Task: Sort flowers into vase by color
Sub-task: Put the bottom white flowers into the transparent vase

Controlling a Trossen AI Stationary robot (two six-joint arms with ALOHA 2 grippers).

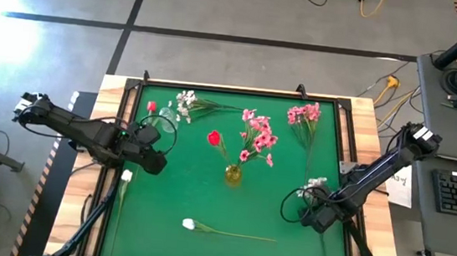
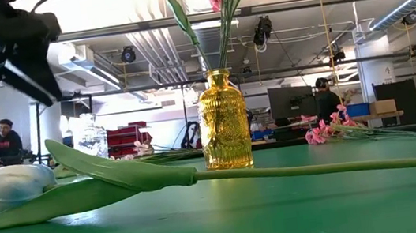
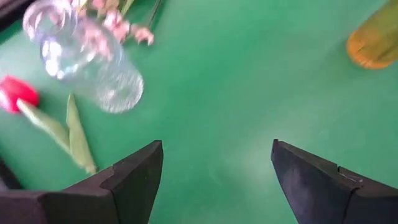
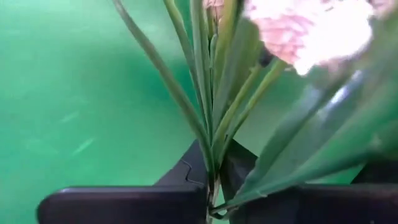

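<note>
Overhead, no writing is readable; the amber vase (image 1: 232,175) stands mid-mat holding a red tulip (image 1: 214,137) and pink sprays (image 1: 258,138). Toward the camera from it a white tulip (image 1: 189,223) lies with its stem running toward the right arm's side. The left gripper (image 1: 154,162) hovers on the left-arm side of the vase; the right gripper (image 1: 317,219) is on the other side, with a small white spray (image 1: 314,184).

Level with the table, the white tulip (image 2: 14,188) lies across in front of the amber vase (image 2: 223,119).

Left wrist: fingers (image 3: 134,180) spread wide and empty over green mat, a clear vase (image 3: 84,56) and a second red tulip (image 3: 15,93) beyond.

Right wrist: fingers (image 4: 124,202) are closed tight on the white spray's green stems (image 4: 208,112)
</note>
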